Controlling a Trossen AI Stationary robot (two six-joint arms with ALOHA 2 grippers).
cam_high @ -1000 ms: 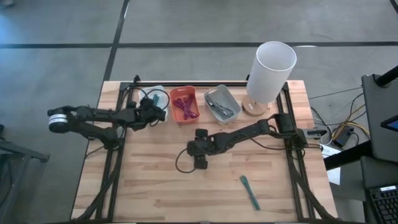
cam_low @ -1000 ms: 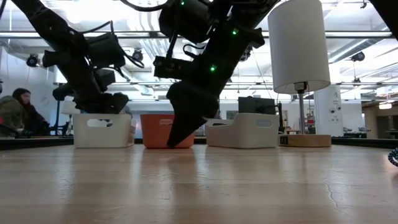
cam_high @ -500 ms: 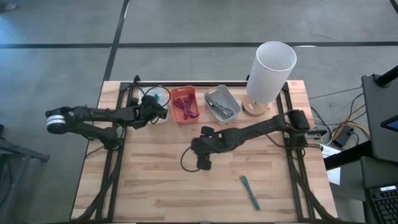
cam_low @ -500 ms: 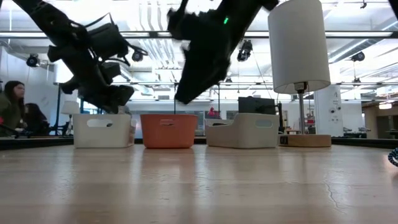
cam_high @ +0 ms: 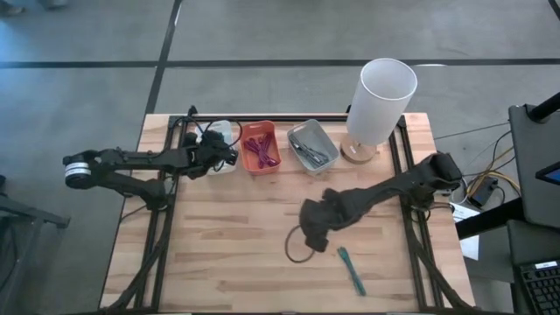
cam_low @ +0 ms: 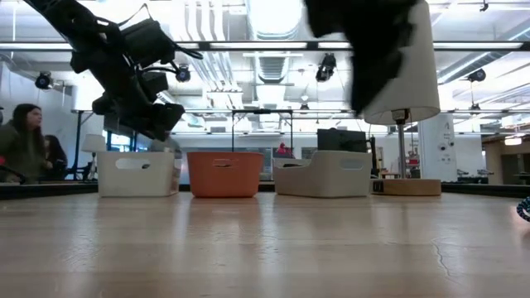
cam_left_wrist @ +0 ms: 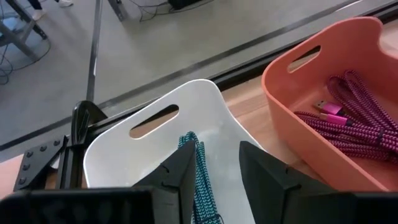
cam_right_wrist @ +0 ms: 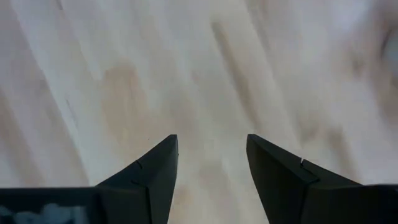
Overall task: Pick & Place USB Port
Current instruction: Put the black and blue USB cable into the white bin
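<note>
A teal USB cable (cam_high: 352,269) lies flat on the wood near the table's near-right part. My right gripper (cam_high: 311,229) hovers open just left of it and farther from the near edge; its wrist view shows open fingers (cam_right_wrist: 211,143) over bare wood. My left gripper (cam_high: 221,150) is open above the white bin (cam_left_wrist: 186,90) at the far left. A second teal cable (cam_left_wrist: 200,177) lies inside that bin between the fingers, close to one of them. The low view shows the left gripper (cam_low: 153,124) raised over the bin.
An orange bin (cam_high: 261,147) holds magenta cables (cam_left_wrist: 339,121), and a grey bin (cam_high: 312,146) stands to its right. A white-shaded lamp (cam_high: 381,96) rises at the far right. Bare wood spans the table's middle and near-left part. People show in the room beyond.
My right gripper has lifted off the table's middle and swung toward the near-right, closing on the teal cable on the wood. My left gripper has risen a little and edged toward the far edge over the white bin.
</note>
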